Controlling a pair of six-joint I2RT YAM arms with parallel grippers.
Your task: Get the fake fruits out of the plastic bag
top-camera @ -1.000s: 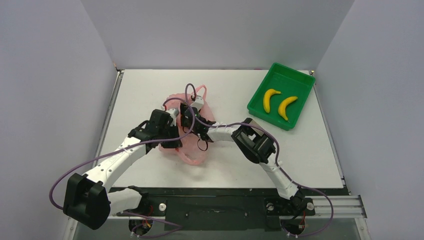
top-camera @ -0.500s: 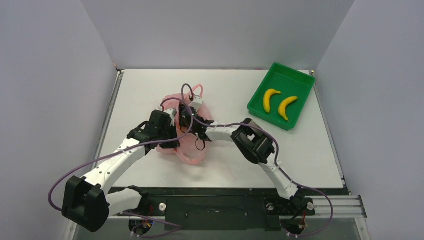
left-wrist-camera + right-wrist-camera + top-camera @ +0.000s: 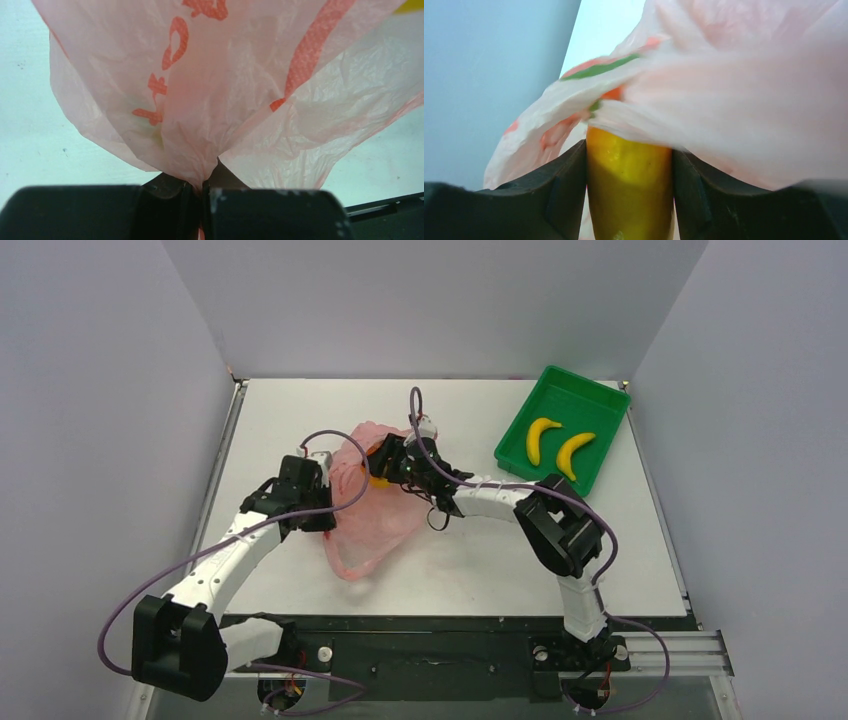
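right gripper [image 3: 629,200] grips the mango-like fruit [image 3: 628,170], its jaws about half open with one black pad flat on each side of it. left gripper [image 3: 201,197] is closed tight on a gathered fold of the plastic bag [image 3: 372,522], pinching the film on the bag's left side.

to do this step well, the left arm should likely hold its pinch steady as an anchor. the right arm can then draw the fruit out along the bag's opening, pulling away from that pinch. the fruit is glossy, so a firm, even squeeze matters. film drapes over the fruit's far end, and i cannot tell whether any is caught under a pad. a slow pull would show that before the bag drags along.

the mango-like fruit is smooth, shiny and orange-yellow. it is held up inside the bag's far half, about midway across, near the middle of the white table [image 3: 480,550]. the bag is thin, crinkled and translucent pink with red print. two yellow bananas [image 3: 541,439] lie side by side in a green tray [image 3: 572,392] at the far right corner, well apart from the bag.
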